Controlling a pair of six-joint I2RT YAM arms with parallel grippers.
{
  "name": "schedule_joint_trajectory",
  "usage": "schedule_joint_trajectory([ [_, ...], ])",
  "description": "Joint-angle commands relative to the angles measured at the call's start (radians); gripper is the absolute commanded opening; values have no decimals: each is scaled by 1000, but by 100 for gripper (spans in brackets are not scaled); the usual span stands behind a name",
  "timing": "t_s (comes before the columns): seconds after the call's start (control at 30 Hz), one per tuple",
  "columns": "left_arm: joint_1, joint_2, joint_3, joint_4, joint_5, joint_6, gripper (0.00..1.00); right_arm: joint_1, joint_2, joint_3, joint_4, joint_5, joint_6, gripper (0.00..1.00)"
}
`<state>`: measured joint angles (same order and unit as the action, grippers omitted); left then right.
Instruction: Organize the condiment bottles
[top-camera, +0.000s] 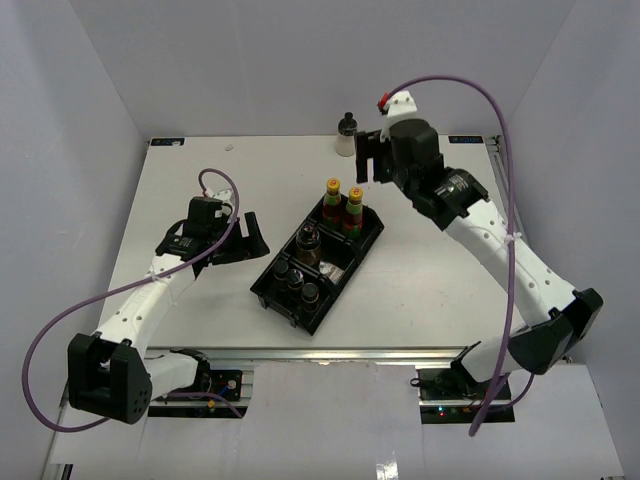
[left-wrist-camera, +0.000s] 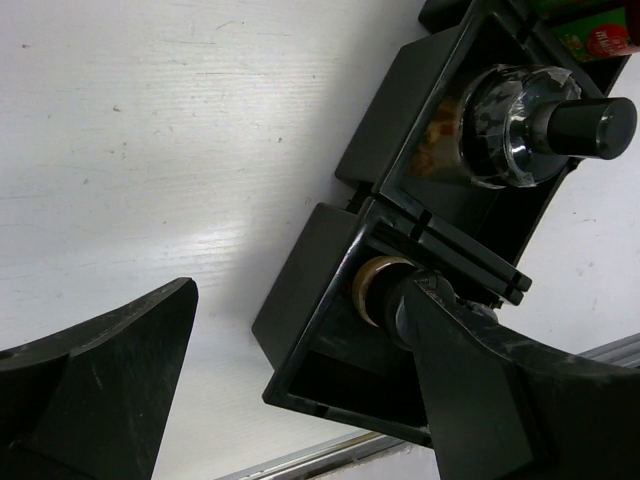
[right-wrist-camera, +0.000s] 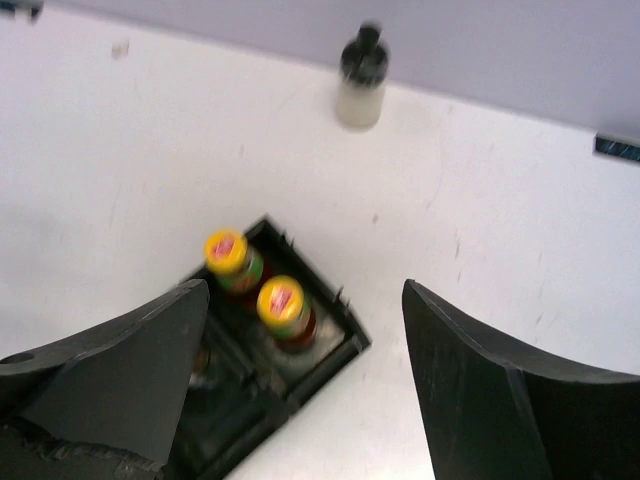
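Tabletop (top-camera: 200, 180) white, faintly marked; cream bottle (top-camera: 347, 137) near pale back wall (top-camera: 250, 60).

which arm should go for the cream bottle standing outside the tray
Right. The right gripper, open, is nearer to the cream bottle at the table's far edge; the left gripper, also open, sits on the tray's other side, farther off.

black tray (top-camera: 275, 262), yellow-capped red bottles (top-camera: 353, 212), cream bottle (top-camera: 347, 141)

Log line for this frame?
left gripper: open, beside tray; right gripper: open, empty; cream bottle: standing outside tray; red-sauce bottles: in tray
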<state>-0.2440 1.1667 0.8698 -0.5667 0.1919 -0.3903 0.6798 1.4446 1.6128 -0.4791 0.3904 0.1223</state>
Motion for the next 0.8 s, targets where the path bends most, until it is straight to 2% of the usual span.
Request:
schedule_joint_trajectory([
  [0.0, 6, -31, 37, 22, 48, -10, 95, -124, 194, 217, 83, -102, -60, 87],
  [0.27, 6, -68, 20, 65, 84, -35, 95, -261, 547, 478, 243, -183, -98, 91],
  [0.5, 8, -39, 21, 82, 80, -27, 95, -310, 721, 489, 529, -237, -98, 91],
  [0.77, 6, -7, 27, 86, 38, -12, 95, -319, 916, 518, 745, -308, -86, 91],
])
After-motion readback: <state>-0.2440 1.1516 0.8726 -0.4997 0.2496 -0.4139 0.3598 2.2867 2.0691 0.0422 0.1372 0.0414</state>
